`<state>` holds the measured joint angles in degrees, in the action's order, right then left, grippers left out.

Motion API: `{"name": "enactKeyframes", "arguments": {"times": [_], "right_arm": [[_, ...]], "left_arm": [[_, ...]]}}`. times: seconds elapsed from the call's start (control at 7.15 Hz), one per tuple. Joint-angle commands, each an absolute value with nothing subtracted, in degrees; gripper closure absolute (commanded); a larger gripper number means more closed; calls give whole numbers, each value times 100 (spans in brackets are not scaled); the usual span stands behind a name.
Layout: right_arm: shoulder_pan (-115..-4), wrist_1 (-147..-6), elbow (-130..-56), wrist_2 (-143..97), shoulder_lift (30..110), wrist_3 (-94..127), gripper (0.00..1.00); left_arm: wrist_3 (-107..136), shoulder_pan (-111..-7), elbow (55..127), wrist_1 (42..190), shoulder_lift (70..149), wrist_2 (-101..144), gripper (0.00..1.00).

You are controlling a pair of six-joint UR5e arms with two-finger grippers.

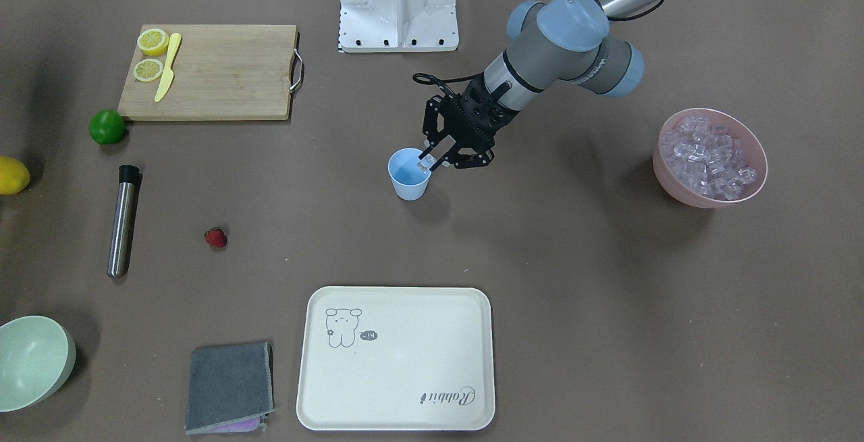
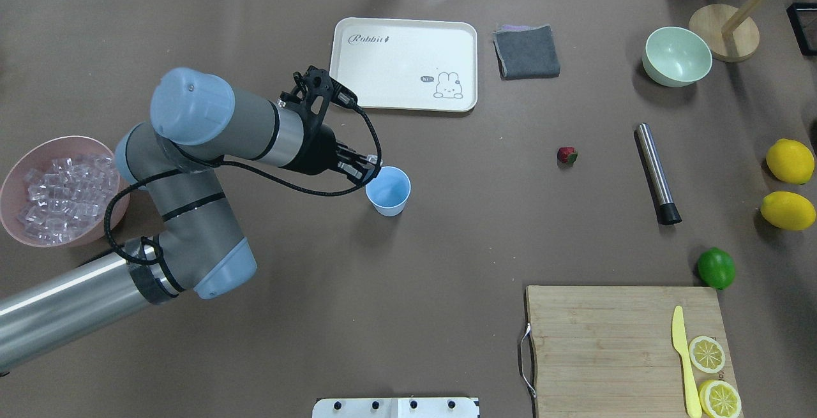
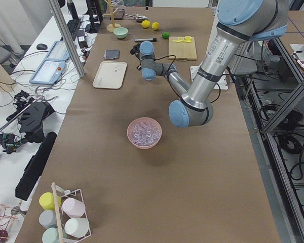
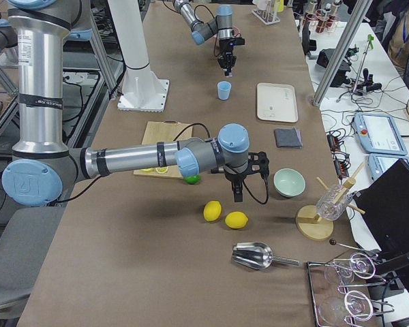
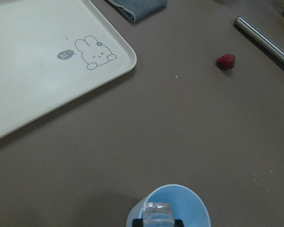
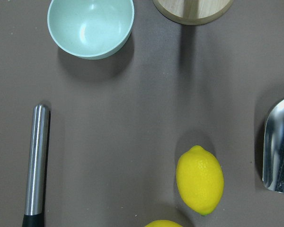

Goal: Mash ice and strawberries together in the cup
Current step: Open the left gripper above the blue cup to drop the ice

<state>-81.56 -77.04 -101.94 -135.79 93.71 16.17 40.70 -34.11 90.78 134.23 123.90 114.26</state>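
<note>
The light blue cup [image 1: 409, 175] stands upright mid-table, and its blue inside shows. My left gripper [image 1: 426, 160] hangs just over the cup's rim, shut on one clear ice cube [image 5: 158, 215]. More ice [image 1: 712, 155] fills the pink bowl [image 1: 675, 189]. The small red strawberry [image 1: 216, 237] lies alone on the table, well away from the cup. My right gripper [image 4: 238, 194] shows best in the exterior right view, low over the table near the lemons. I cannot tell whether it is open or shut.
A steel muddler [image 1: 123, 221] lies beside the strawberry. A cream tray [image 1: 398, 361] and a grey cloth [image 1: 229, 387] sit beyond the cup. A cutting board [image 1: 223, 84] carries lemon slices and a yellow knife. A lime [image 1: 107, 126], lemons [image 6: 199, 179] and a green bowl [image 1: 30, 361] stand nearby.
</note>
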Motion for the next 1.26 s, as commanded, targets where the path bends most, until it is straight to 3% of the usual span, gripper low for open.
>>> {"name": "enactKeyframes", "arguments": {"times": [0.0,0.28,0.42,0.56,0.7,0.84,0.98,1.12], "right_arm": [[-8156,-7699,-10204,-13579,9369,1608,0],[-8156,-7682,-10230,-13579,9369,1608,0],[-8156,-7534,-10196,-13579,9378,1617,0],[-8156,-7506,-10187,-13579,9378,1617,0],[-8156,-7506,-10187,-13588,9378,1617,0],[-8156,-7506,-10187,-13597,9378,1626,0],[-8156,-7515,-10178,-13588,9369,1626,0],[-8156,-7515,-10134,-13597,9360,1626,0]], "left_arm": [[4305,-3095,9070,13648,12340,11119,100],[4307,-3067,9018,13781,12314,11118,100],[4307,-3067,8965,13833,12322,11118,37],[4298,-3076,8956,13834,12331,11118,35],[4307,-3102,8956,13834,12348,11118,16],[4307,-3207,8965,13834,12383,11118,15],[4289,-3443,8982,13825,12384,11179,2],[4237,-3689,8991,13799,12349,11397,1]]}}
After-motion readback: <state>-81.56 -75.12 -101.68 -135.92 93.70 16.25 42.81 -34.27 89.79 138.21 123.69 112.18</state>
